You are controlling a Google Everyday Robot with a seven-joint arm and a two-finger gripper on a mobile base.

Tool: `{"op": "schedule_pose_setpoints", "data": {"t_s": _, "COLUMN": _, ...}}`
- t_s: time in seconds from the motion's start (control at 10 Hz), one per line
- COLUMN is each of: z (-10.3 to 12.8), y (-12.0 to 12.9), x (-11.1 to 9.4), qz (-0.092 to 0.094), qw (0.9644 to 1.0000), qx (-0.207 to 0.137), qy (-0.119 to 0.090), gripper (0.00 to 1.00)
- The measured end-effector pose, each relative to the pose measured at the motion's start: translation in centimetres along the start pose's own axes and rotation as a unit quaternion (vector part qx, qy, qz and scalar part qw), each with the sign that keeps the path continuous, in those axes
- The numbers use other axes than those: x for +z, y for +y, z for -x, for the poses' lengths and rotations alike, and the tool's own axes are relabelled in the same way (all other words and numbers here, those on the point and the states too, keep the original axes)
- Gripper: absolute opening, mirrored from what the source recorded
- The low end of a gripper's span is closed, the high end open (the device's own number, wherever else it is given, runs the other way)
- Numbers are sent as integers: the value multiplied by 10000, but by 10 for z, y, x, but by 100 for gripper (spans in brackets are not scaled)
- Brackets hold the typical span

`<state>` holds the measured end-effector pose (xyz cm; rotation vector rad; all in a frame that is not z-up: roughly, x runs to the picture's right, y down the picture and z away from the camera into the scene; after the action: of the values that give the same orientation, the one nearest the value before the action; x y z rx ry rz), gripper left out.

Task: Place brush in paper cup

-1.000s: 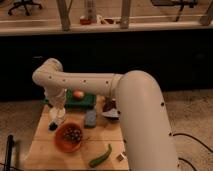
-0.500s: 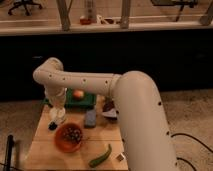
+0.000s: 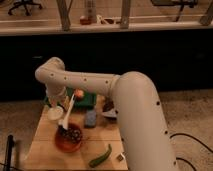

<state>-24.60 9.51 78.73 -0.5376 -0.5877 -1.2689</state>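
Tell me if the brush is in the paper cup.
No: the brush slants over the orange bowl beside the paper cup, end effector above.

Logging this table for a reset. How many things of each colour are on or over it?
White: 2, paper cup, brush
Orange: 2, orange bowl, round fruit
Green: 2, tray, long vegetable
Blue: 2, block, pale blue-grey thing on the dark bowl
Dark: 2, dark bowl, bunch of grapes
Colour unclear: 1, small piece
Total: 11
The tool hangs above the paper cup, beside the brush.
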Motion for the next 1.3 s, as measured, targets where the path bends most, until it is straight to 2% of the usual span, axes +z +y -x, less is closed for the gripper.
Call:
{"op": "schedule_pose_setpoints", "data": {"t_s": 0.4, "z": -4, "y": 9, "x": -4, "qz": -6, "qw": 9999, "qx": 132, "qy": 75, "gripper": 80}}
{"op": "schedule_pose_setpoints", "data": {"t_s": 1.3, "z": -9, "y": 26, "x": -33, "qz": -10, "qw": 9986, "qx": 316, "qy": 427, "gripper": 80}}
